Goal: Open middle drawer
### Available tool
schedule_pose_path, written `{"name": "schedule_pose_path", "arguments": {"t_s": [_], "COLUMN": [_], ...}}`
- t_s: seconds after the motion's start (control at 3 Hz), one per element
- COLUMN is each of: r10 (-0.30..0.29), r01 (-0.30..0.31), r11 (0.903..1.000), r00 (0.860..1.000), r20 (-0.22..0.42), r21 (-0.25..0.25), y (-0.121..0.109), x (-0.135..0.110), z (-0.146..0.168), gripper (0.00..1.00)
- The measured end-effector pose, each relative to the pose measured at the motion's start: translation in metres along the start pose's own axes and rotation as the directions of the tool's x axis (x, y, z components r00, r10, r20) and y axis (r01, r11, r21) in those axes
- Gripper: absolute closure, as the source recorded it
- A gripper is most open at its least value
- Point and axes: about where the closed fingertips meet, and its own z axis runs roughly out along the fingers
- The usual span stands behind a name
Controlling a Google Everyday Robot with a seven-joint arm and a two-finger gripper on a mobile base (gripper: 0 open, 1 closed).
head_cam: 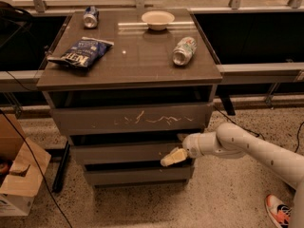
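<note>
Reaching in from the right, the white arm holds the end effector at the right end of the middle drawer, whose plain front stretches away to its left. The end effector is fully open and has hold of nothing. Just above it runs the scratched top drawer front, just below it the bottom drawer front, and higher up the tabletop carries a chip bag.

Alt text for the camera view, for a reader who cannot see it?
The gripper is at the right end of the middle drawer, low on a grey cabinet. On top lie a chip bag, a bowl, a near can and a far can.
</note>
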Motion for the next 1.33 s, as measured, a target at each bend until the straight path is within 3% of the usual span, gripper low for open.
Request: {"name": "schedule_pose_path", "arguments": {"t_s": [0.33, 0.67, 1.0, 1.33], "r10": [0.038, 0.046, 0.036, 0.036], "r01": [-0.039, -0.048, -0.047, -0.047], "r11": [0.9985, 0.9972, 0.9920, 0.9920], "r00": [0.999, 0.998, 0.994, 0.994], "r20": [-0.025, -0.035, -0.099, -0.099], "r21": [-0.039, -0.057, -0.117, -0.117], "y": [-0.025, -0.026, -0.003, -0.004], "x": [0.010, 0.012, 0.024, 0.022], "z": [0.025, 0.030, 0.030, 0.029], "gripper": [0.03, 0.26, 0.49, 0.72]}}
